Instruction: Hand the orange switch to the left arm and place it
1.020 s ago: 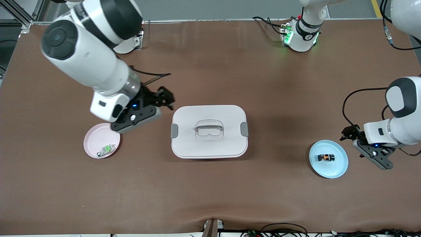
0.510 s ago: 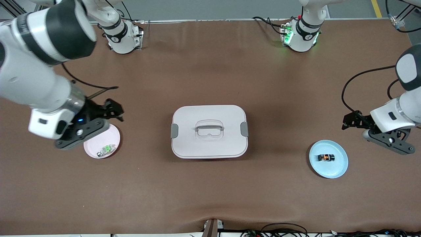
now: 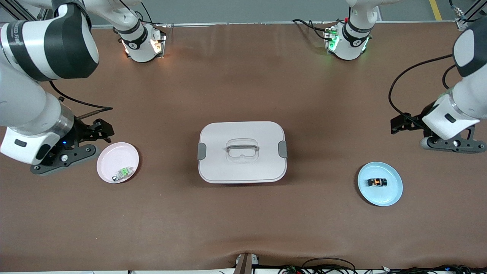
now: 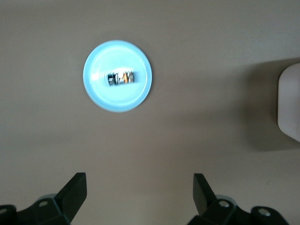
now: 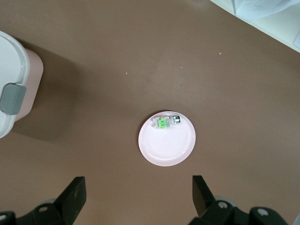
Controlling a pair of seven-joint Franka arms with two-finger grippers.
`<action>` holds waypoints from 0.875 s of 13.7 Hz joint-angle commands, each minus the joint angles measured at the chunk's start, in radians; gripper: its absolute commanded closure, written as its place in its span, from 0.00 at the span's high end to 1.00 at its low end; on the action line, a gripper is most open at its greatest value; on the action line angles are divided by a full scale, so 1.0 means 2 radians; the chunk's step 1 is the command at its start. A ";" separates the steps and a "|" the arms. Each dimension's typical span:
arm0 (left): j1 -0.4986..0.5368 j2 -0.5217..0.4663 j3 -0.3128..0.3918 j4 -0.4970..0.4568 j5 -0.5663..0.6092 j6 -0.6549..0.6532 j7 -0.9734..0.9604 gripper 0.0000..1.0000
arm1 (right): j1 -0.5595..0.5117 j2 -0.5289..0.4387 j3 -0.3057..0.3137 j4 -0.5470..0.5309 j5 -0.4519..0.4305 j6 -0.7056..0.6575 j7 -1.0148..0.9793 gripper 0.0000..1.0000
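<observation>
The orange switch [image 3: 377, 182], a tiny black block with an orange face, lies on a light blue plate [image 3: 380, 196] toward the left arm's end of the table. In the left wrist view the switch [image 4: 121, 78] sits mid-plate [image 4: 101, 93]. My left gripper [image 3: 399, 123] hangs open and empty over bare mat beside that plate [image 4: 139, 187]. The white lidded box [image 3: 242, 152] stands at the table's middle. My right gripper [image 3: 102, 129] is open and empty over the mat beside a pink plate [image 3: 112, 158].
The pink plate [image 5: 167, 150] holds a small green-and-clear component [image 5: 165, 122], also seen from the front [image 3: 122, 174]. A corner of the box shows in both wrist views [image 4: 290, 101] [image 5: 14, 84]. Cables run along the table's near edge [image 3: 327, 266].
My right arm swung from beside the box out past the pink plate toward its own end of the table. My left gripper drew up and away from the blue plate. Both stayed open.
</observation>
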 commanded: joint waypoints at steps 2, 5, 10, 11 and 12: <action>0.007 -0.034 -0.003 -0.008 0.011 -0.016 -0.027 1.00 | -0.020 -0.026 -0.004 -0.014 0.000 -0.002 0.089 1.00; 0.006 -0.048 -0.006 -0.009 0.009 -0.022 -0.040 1.00 | -0.071 -0.024 -0.004 -0.015 0.059 0.005 0.104 1.00; 0.007 -0.052 -0.006 0.001 0.006 -0.022 -0.032 1.00 | -0.083 -0.025 -0.004 -0.041 0.058 0.007 0.046 1.00; 0.007 -0.051 -0.006 0.008 0.006 -0.022 -0.030 1.00 | -0.083 -0.026 -0.004 -0.043 0.058 0.003 0.048 1.00; 0.007 -0.049 -0.006 0.012 0.006 -0.022 -0.030 1.00 | -0.083 -0.027 -0.004 -0.043 0.058 -0.001 0.048 1.00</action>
